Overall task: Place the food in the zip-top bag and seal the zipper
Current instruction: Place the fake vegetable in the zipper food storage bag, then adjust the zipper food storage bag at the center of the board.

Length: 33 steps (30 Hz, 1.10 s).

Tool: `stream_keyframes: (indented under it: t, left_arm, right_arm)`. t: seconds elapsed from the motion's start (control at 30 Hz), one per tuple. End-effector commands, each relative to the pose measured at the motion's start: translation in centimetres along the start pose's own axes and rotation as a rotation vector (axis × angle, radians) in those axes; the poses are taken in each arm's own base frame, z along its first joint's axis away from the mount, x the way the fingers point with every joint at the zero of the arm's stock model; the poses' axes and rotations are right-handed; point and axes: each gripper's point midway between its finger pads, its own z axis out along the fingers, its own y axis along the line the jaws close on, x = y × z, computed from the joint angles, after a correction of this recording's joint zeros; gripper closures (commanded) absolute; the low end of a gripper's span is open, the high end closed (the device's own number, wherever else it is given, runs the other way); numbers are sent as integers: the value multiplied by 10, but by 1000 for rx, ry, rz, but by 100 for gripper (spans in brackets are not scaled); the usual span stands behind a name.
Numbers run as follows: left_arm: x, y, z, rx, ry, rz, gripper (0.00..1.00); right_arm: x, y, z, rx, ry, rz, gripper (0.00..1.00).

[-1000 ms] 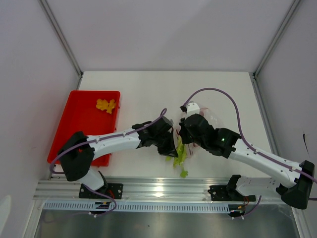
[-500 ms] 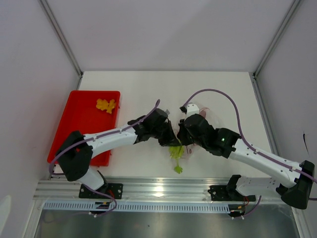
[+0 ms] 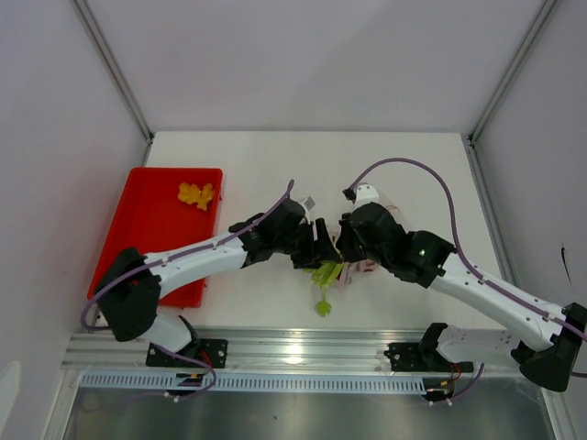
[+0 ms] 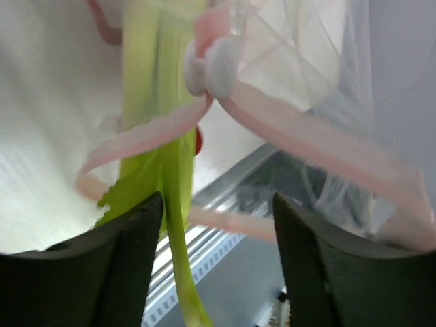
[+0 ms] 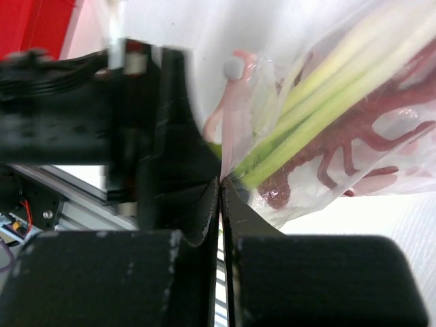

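Note:
My right gripper [image 5: 221, 182] is shut on the edge of the zip-top bag [image 5: 371, 157] and holds it up. Inside the bag lie a red crab [image 5: 354, 129] and light green stalks [image 5: 320, 95]. The stalks [image 3: 322, 279] stick out of the mouth and hang toward the table's front edge. The pink zipper [image 4: 306, 136] loops round them, its white slider [image 4: 211, 68] at the top. My left gripper [image 4: 218, 262] is open, right at the bag's mouth [image 3: 321, 243]; the stalks [image 4: 153, 102] run past its left finger [image 4: 129, 266]. A yellow-orange food piece [image 3: 195, 194] lies in the red tray.
The red tray [image 3: 147, 234] sits at the left side of the table, under my left arm's elbow. An aluminium rail [image 3: 293, 348] runs along the near edge, just beyond the hanging stalk tips. Both grippers almost touch at mid-table.
My left gripper was shut and has opened. The stalks still hang from the bag's mouth. My right arm has shifted slightly up and right with the bag.

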Motion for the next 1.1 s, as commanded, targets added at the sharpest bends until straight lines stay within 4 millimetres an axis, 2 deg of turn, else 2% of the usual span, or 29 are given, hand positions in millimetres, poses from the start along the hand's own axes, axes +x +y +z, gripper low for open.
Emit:
stream_keyframes:
  t: [0.0, 0.13, 0.3, 0.37, 0.47, 0.53, 0.67, 0.73, 0.8, 0.93, 1.07]
  left_arm:
    - [-2, -3, -30, 20, -95, 104, 29]
    - [7, 19, -51, -42, -123, 134, 27]
    - [14, 41, -57, -77, -141, 128, 31]
    - [12, 40, -55, -80, -146, 127, 33]
    - [9, 37, -46, -78, -141, 122, 44]
    - [8, 30, -40, -49, -142, 117, 44]
    - [2, 28, -26, -49, -148, 99, 36]
    - [0, 28, -19, -57, -143, 98, 36]
    - [-2, 33, -12, -80, -136, 100, 37]
    - [-10, 27, -7, -70, -161, 107, 43]
    - [-11, 23, 3, -54, -143, 102, 46]
  right_arm:
    - [-21, 7, -18, -51, -48, 23, 100]
    - [-26, 1, -22, -48, -56, 32, 100]
    - [-29, -2, -26, -49, -57, 30, 100]
    - [-30, -1, -27, -53, -61, 35, 100]
    - [-32, 1, -28, -63, -66, 42, 100]
    - [-33, 3, -26, -66, -61, 46, 100]
    - [-35, 8, -26, -88, -59, 48, 100]
    - [-34, 9, -26, -90, -56, 46, 100]
    - [-32, 9, -27, -92, -50, 50, 100]
    - [-31, 8, -28, -94, -50, 53, 100]
    - [-34, 10, -28, -102, -63, 62, 100]
